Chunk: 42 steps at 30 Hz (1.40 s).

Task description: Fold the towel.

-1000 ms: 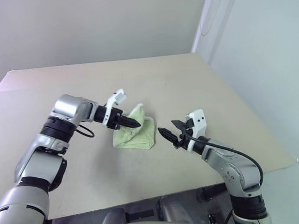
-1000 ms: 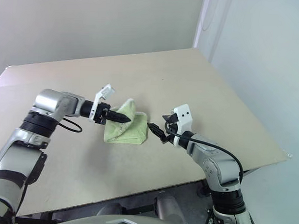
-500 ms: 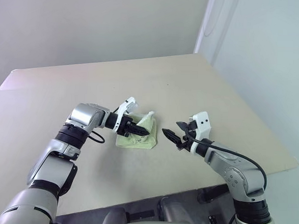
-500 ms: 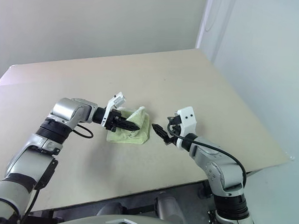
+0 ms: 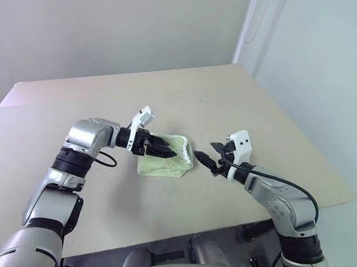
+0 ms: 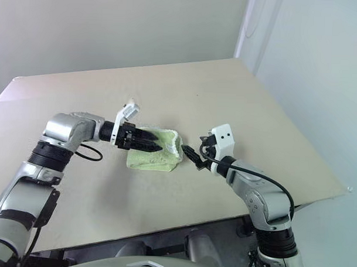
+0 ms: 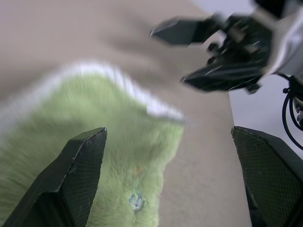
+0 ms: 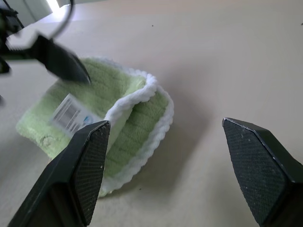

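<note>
The light green towel [image 5: 166, 158] with white edging lies folded in a small bundle on the tan table [image 5: 227, 94]. Its top layer curls up along the right side, and a white label [image 8: 71, 113] shows on top. My left gripper [image 5: 165, 150] hovers just over the towel's top, pointing right, open with nothing between its fingers [image 7: 75, 179]. My right gripper [image 5: 204, 161] is open too, a short way to the right of the towel's edge and apart from it. In the right wrist view, the towel [image 8: 137, 118] lies ahead, with a left finger [image 8: 61, 59] above it.
The table's front edge [image 5: 181, 236] runs close below the arms, and its right edge [image 5: 318, 156] is beyond the right arm. A pale wall [image 5: 111, 31] stands behind the table.
My left gripper has opened and let go of the towel, then lifted slightly. The raised flap it held has dropped onto the bundle. The right gripper stayed put.
</note>
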Each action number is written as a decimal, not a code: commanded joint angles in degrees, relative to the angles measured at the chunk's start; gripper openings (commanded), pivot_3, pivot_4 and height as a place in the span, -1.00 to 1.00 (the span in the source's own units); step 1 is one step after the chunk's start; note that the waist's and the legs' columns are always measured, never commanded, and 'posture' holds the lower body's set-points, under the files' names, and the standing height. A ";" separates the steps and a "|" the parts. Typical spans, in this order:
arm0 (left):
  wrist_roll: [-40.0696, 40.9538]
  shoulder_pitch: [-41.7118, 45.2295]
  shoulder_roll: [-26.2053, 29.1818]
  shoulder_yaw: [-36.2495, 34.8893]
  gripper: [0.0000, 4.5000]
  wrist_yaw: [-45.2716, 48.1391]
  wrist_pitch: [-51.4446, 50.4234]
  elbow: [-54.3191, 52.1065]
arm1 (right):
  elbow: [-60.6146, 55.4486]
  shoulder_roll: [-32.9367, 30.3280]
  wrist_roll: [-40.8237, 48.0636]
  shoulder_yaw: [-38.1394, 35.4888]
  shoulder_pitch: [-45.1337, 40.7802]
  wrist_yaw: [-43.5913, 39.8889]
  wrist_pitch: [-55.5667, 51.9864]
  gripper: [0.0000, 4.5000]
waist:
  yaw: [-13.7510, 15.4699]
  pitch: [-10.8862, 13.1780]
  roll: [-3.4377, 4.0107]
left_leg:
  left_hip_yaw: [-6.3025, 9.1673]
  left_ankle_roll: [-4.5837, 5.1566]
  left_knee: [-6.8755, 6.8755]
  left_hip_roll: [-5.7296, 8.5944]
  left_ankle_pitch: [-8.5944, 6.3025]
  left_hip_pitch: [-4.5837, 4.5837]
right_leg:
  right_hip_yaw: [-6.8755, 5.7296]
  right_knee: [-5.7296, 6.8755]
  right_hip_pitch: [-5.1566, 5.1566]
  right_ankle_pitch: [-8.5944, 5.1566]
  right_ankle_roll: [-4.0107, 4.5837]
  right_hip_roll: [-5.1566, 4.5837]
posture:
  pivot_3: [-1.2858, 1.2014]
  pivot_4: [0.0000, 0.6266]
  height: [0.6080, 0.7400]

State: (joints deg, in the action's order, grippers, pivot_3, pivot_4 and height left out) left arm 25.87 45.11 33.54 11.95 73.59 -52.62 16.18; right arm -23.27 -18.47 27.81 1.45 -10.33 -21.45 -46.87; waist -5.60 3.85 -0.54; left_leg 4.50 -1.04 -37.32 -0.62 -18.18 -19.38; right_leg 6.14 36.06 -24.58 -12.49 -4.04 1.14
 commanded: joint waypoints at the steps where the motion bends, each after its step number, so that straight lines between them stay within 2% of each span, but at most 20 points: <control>1: 0.49 0.46 2.23 -3.57 0.98 -0.23 2.80 -2.58 | -0.81 0.33 1.59 -1.85 -1.93 -1.21 1.48 0.77 | 0.02 0.00 0.00 | 0.00 0.00 0.00 -0.01 0.00 0.00 | 0.00 0.01 0.00 0.00 0.00 0.00 | 0.03 -1.00 1.00; 4: -2.46 -0.32 3.94 -5.07 0.98 -2.60 8.92 -1.19 | -1.04 1.25 4.47 -3.14 -4.25 -2.05 0.48 0.77 | 0.00 0.00 0.00 | 0.00 0.00 -0.03 -0.01 0.00 0.01 | 0.00 0.02 0.01 0.00 0.00 0.00 | 0.03 -1.00 1.00; 6: -7.67 -2.41 6.01 -4.46 0.98 -5.12 18.76 0.86 | -0.64 2.36 6.83 -3.50 -7.41 -2.60 -0.60 0.77 | -0.25 -0.01 0.02 | -0.02 0.00 -0.05 -0.01 0.00 0.03 | 0.02 0.04 0.01 0.01 0.00 0.00 | 0.03 -1.00 1.00; 9: -7.71 -4.32 4.67 -7.61 0.98 -7.73 25.37 4.20 | 2.91 3.72 6.85 -1.55 -12.19 -3.20 -1.32 0.77 | -0.04 -0.02 0.03 | -0.03 0.00 -0.02 -0.07 0.00 0.10 | 0.03 0.10 0.02 0.02 0.03 0.06 | 0.03 -1.00 1.00; 14: -14.34 -7.89 1.19 -5.82 0.98 -13.42 40.94 6.37 | 13.00 5.99 2.13 4.09 -17.24 -5.51 2.29 0.77 | 0.70 -0.02 0.03 | 0.04 -0.03 -0.06 -0.09 0.02 -0.01 | -0.06 0.03 0.02 0.10 -0.05 0.05 | 0.03 -1.00 1.00; 17: -14.70 -8.75 -0.80 -6.24 0.98 -14.11 42.86 6.70 | 15.93 6.73 0.08 6.98 -17.44 -6.98 3.89 0.77 | 1.50 -0.02 0.02 | -0.04 -0.03 -0.08 -0.06 0.03 -0.08 | 0.00 -0.05 0.00 0.16 -0.13 0.01 | 0.03 -1.00 1.00; 25: -18.31 -13.15 -0.96 -3.71 0.98 -12.38 49.16 8.94 | 22.47 6.32 -7.03 13.82 -15.25 -8.35 6.15 0.77 | 1.49 -0.03 0.03 | -0.05 -0.03 -0.08 -0.07 0.02 0.01 | 0.00 0.04 0.02 0.16 -0.14 0.03 | 0.03 -1.00 1.00; 33: -26.61 -11.21 -4.34 0.11 0.98 -17.39 61.90 22.96 | 24.69 7.98 -11.02 15.22 -13.56 -6.94 6.52 0.77 | 1.56 -0.12 0.02 | -0.02 -0.03 -0.31 -0.08 0.03 0.03 | -0.03 0.11 0.13 0.18 -0.13 0.06 | 0.03 -1.00 1.00; 39: -26.41 -8.86 -6.10 -0.67 0.98 -16.84 65.33 29.39 | 27.02 7.37 -15.05 17.13 -13.40 -6.72 6.72 0.77 | 1.56 -0.35 0.11 | -0.01 -0.02 -0.68 -0.06 0.02 0.08 | -0.02 0.12 0.42 0.14 -0.01 0.07 | 0.03 -1.00 1.00; 42: -24.67 -9.10 -6.26 -1.09 0.98 -13.89 63.98 28.65 | 28.66 5.85 -18.15 19.52 -13.24 -7.13 5.80 0.77 | 1.52 -0.45 0.10 | 0.00 -0.02 -0.76 -0.05 0.02 0.19 | -0.01 0.11 0.63 0.16 -0.03 0.07 | 0.03 -1.00 1.00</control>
State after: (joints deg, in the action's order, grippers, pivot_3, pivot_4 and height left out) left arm 0.91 36.08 27.13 11.00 58.08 12.41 44.98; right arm 3.46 -11.58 11.61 19.32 -23.68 -28.44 -40.03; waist -4.08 3.41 -0.43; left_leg 4.50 -1.07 -38.08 -0.67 -18.16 -19.12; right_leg 6.13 36.16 -23.84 -12.33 -4.07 1.21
